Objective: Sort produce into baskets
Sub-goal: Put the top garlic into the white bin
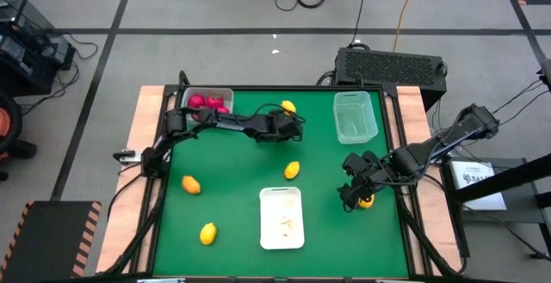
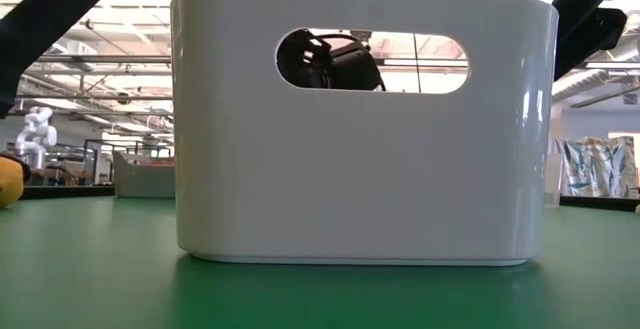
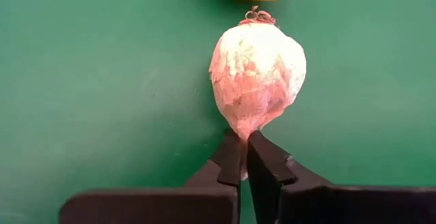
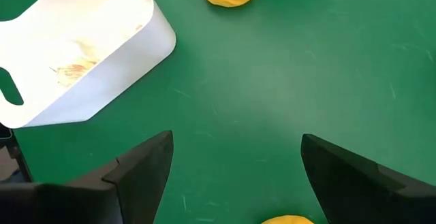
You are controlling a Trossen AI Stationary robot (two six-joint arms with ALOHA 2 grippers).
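The left gripper is closed on the tip of a white garlic bulb near the table's far edge, beside a lemon, ready for lifting. The right gripper hangs wide open, holding nothing, over another lemon near the right edge.
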